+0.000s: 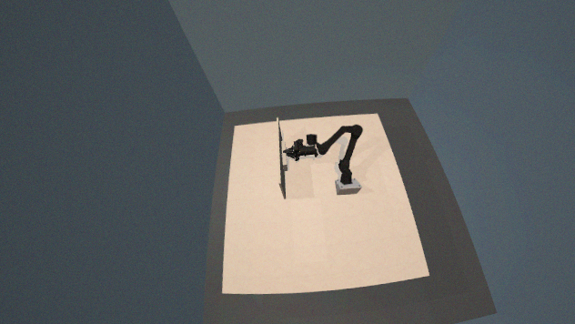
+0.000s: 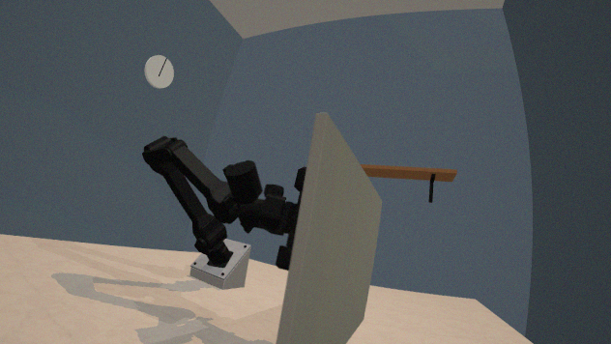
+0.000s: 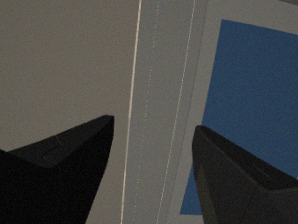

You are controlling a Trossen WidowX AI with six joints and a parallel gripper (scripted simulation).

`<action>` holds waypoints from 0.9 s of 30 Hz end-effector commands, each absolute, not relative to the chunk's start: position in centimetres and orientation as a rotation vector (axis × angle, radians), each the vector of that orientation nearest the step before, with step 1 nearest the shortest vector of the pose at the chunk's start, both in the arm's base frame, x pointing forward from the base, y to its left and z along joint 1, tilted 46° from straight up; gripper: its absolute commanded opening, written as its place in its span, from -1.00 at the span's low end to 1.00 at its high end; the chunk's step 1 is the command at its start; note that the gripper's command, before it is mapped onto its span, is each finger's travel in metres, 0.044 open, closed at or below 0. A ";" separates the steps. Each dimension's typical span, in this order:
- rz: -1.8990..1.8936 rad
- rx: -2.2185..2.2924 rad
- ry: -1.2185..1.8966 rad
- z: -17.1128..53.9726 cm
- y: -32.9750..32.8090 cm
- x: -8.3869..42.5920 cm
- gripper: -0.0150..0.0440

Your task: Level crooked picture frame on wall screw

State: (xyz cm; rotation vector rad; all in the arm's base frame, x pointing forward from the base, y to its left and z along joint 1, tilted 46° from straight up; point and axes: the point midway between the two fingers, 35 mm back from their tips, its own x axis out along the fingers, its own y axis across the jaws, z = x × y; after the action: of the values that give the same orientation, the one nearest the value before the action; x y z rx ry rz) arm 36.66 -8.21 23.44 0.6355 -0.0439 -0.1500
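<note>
The picture frame shows in the wrist view, close up. Its grey side bar runs from top to bottom, leaning slightly in that view, with a pale border and a blue picture to its right. My gripper is open, with one fingertip on each side of the bar. A gap shows between the left fingertip and the bar's bright edge; the right fingertip overlaps the pale border and the blue picture in view. Contact there cannot be told. The screw, the notched strip and the rest of the frame are hidden or out of view.
The upright wall panel stands on the pale table top in front of the arm and hides the fingertips in the exterior view. The arm's grey base is behind the gripper. A shelf and a clock are on the room walls.
</note>
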 end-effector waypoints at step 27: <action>-0.152 0.633 -0.045 23.5 -8.1 36.7 -0.49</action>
State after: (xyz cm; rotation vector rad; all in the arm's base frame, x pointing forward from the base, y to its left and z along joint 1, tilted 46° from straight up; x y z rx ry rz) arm 36.68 -8.16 23.46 0.6355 -0.0443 -0.1495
